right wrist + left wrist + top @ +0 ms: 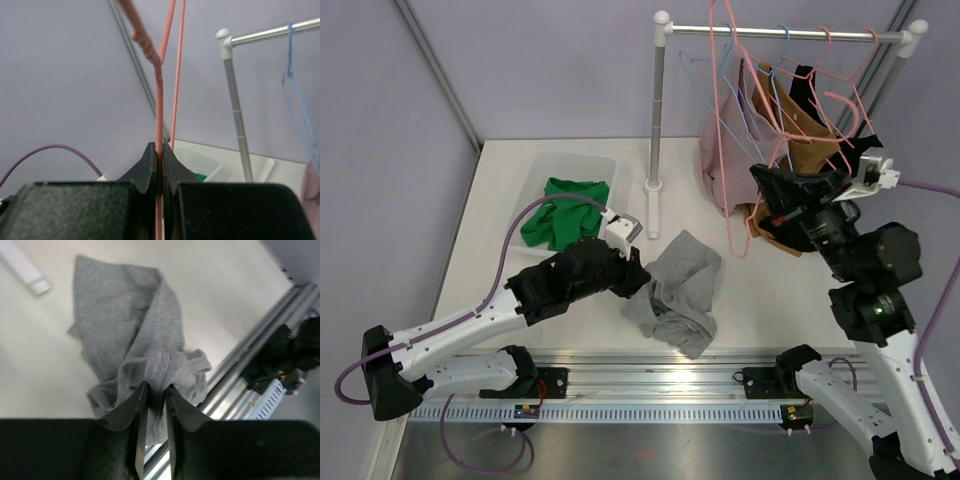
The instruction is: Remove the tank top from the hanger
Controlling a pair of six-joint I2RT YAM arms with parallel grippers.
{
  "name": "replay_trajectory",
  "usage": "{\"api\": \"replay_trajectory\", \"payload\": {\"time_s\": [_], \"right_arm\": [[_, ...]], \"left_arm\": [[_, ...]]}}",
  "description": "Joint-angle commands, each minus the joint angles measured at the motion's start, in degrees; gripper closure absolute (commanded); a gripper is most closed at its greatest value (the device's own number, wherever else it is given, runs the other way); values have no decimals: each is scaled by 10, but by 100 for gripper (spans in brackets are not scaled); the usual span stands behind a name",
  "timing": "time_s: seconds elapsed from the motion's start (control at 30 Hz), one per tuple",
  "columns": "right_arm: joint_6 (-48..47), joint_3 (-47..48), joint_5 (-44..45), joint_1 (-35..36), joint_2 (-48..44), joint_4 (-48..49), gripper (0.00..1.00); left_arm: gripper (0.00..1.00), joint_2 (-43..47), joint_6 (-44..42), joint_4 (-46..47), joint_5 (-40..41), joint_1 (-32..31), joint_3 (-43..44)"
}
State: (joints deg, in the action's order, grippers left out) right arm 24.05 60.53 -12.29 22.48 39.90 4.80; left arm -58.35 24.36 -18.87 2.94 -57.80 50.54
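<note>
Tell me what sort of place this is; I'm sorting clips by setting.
Most likely a robotics lab bench, not a home: a white table enclosed by plain lilac panels, a metal rail along its near edge, and a small rack with wire hangers as a prop.

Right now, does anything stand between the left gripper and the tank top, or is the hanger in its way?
Nothing visible does. A bunched fold of the grey tank top sits between the fingertips of the left gripper. The pink hanger is apart from the garment, pinched in the right gripper.
</note>
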Motion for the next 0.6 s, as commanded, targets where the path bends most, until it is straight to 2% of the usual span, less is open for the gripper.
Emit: {"api": "replay_trajectory", "payload": {"time_s": [0.0,0.07,0.1,0.13,0.17,0.2,0.23,0.4,0.57], "right_arm": [[-73,126,49,3,25,-269,100],[-87,166,46,4,55,-314,100],[-90,181,57,3,68,-360,100],[-95,197,61,3,81,-385,100],[-114,257,81,4,133,-469,100],[-114,258,81,4,134,-470,100],[-117,283,86,4,158,-486,100],[-145,360,109,4,236,-545,100],[-172,498,150,3,368,-598,100]], "left_arm": [[63,-8,-1,-95,108,-1,69],[47,-16,-4,-142,145,-1,117],[35,-15,-4,-183,158,-1,129],[30,-12,-4,-201,171,0,141],[16,1,-3,-254,215,-1,181],[16,7,-3,-271,216,-1,182],[1,13,-4,-288,225,-1,191],[1,52,-39,-372,269,0,225],[1,120,-87,-369,274,-1,187]]}}
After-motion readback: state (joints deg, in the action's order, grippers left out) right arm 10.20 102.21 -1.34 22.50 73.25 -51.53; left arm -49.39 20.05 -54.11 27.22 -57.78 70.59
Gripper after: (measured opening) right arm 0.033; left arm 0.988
